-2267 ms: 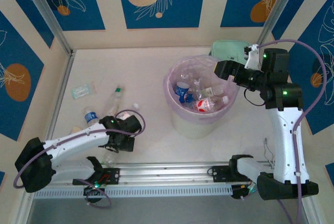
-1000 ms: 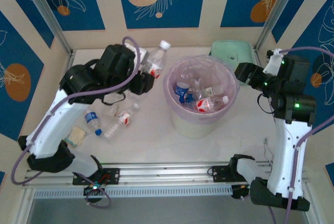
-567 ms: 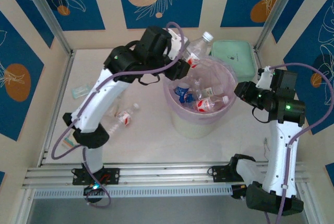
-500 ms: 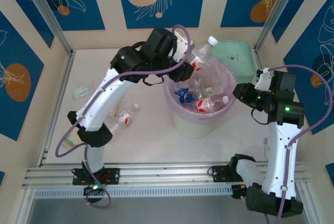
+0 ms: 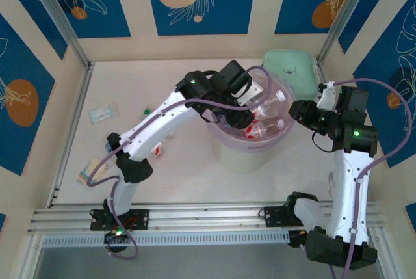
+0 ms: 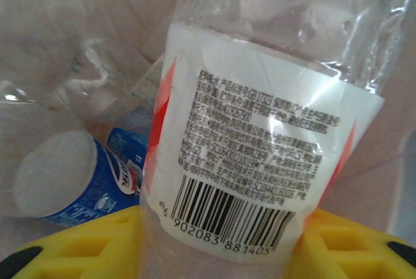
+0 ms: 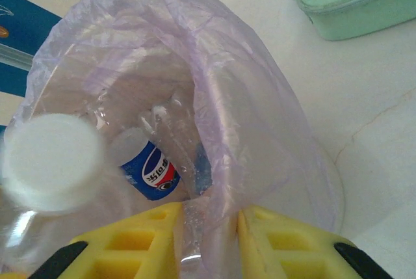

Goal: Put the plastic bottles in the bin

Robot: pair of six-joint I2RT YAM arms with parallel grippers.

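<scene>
My left gripper (image 5: pixel 252 102) reaches into the bin (image 5: pixel 250 157), a white bucket lined with a pink-lilac bag. It is opening around a clear plastic bottle (image 6: pixel 260 136) with a red-white label, still between the yellow fingers (image 6: pixel 78 246). Several more bottles lie inside the bin, one with a blue label (image 7: pixel 153 172). My right gripper (image 5: pixel 294 111) is at the bin's right rim, shut on a fold of the bag (image 7: pixel 208 227). A white bottle cap (image 7: pixel 52 162) shows blurred in the right wrist view. Another bottle (image 5: pixel 158 151) lies on the table, partly hidden under the left arm.
A mint green zip case (image 5: pixel 292 67) stands behind the bin on the right. Flat pale packets lie at the left (image 5: pixel 104 113) and near the left edge (image 5: pixel 91 168). A bottle's green cap shows just behind the left arm.
The left arm swung from the left side of the table over to the bin and lifted the bottle up to it. The right gripper closed on the bag at the rim.
</scene>
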